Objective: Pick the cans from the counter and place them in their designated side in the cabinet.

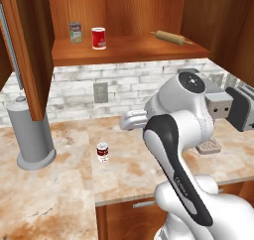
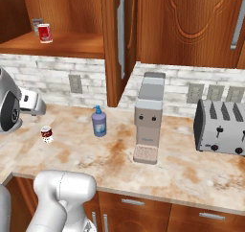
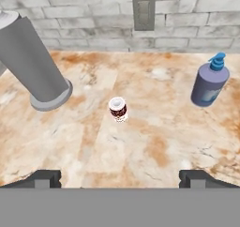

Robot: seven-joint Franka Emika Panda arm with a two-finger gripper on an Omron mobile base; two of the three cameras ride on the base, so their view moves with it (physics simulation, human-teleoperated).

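Cabinet [image 1: 124,16] first, reddish-brown wood spreading across the wall, its tall door [image 1: 27,50] hanging open at the left, and the plank shelf [image 1: 129,49] is carrying the bright red can [image 1: 98,37] just beside a pale greenish-labelled can [image 1: 75,32], with a rolling pin [image 1: 167,36] lying well apart to the right. Below it the mottled beige desk [image 1: 54,199] is stretching wide, and the white arm [image 1: 173,150] is rising in front of it. Along the desk a silver toaster [image 2: 221,127] and a grey coffee machine [image 2: 148,125] are standing against the brick wall. A grey paper towel holder [image 1: 32,135] is standing upright on the left. The claw [image 3: 120,178] is hanging above the desk with its jaws spread wide, gripping nothing. A blue soap bottle [image 3: 209,82] is standing over to the right in the hand view. And the dark red can [image 3: 118,109] with white bands is sitting upright on the desk, alone, between holder and bottle, well apart from the fingertips [image 3: 44,178].
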